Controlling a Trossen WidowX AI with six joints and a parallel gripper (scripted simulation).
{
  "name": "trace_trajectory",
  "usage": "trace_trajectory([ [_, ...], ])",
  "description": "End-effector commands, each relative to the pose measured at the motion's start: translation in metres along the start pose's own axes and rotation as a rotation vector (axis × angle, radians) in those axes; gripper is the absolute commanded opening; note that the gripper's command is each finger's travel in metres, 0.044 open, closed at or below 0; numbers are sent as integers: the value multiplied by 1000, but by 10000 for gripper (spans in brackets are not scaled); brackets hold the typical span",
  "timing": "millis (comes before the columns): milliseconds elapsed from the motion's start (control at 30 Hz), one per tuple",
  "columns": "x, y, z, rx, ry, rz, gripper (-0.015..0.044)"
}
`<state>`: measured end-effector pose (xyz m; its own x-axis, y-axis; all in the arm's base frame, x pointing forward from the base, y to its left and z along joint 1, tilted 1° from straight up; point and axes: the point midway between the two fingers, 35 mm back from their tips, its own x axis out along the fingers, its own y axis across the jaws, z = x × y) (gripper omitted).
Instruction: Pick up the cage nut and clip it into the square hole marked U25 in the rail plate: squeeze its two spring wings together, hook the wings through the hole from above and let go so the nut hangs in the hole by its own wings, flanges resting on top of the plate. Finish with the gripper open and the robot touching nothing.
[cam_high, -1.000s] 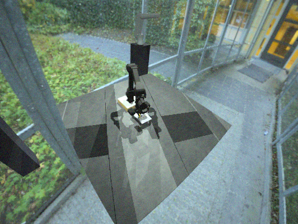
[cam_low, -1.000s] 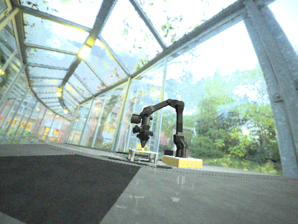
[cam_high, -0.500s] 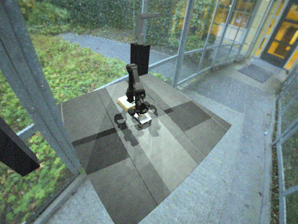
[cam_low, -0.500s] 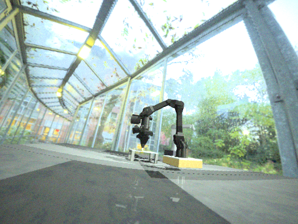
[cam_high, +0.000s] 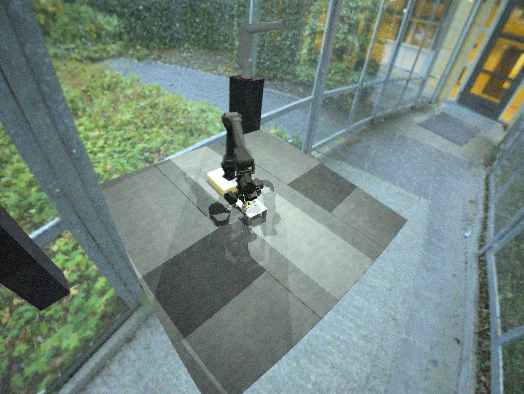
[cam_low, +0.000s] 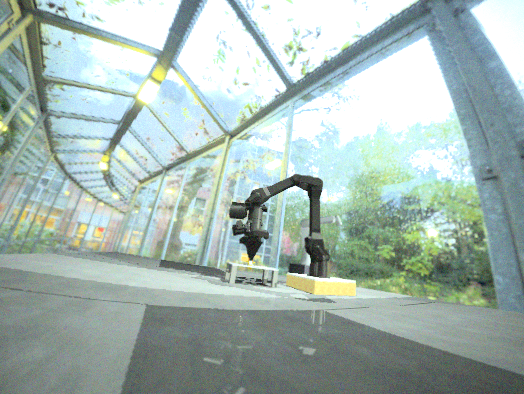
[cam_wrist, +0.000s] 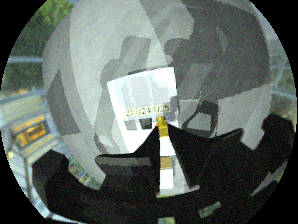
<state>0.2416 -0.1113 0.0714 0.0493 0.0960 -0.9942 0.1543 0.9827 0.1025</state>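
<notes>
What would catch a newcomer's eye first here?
Probably the dark arm, arched up from beside a yellow block. Its gripper points down over the white rail plate, shut on the small yellow cage nut just below the U25 label.

In the wrist view, we are counting one cage nut (cam_high: 245, 204) (cam_low: 250, 262) (cam_wrist: 163, 128), one rail plate (cam_high: 259, 210) (cam_low: 262, 268) (cam_wrist: 150, 87), three labels (cam_wrist: 144, 111) and, at nine o'clock from the nut, two dark holes (cam_wrist: 146, 123); outside, we are counting one arm (cam_high: 237, 145) (cam_low: 315, 207).
</notes>
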Motion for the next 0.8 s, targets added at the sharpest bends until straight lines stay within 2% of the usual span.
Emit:
trace_trajectory([
  [0, 1, 0, 0, -4, 6, 20, 34],
  [767, 2, -2, 0, -5, 6, 50, 34],
])
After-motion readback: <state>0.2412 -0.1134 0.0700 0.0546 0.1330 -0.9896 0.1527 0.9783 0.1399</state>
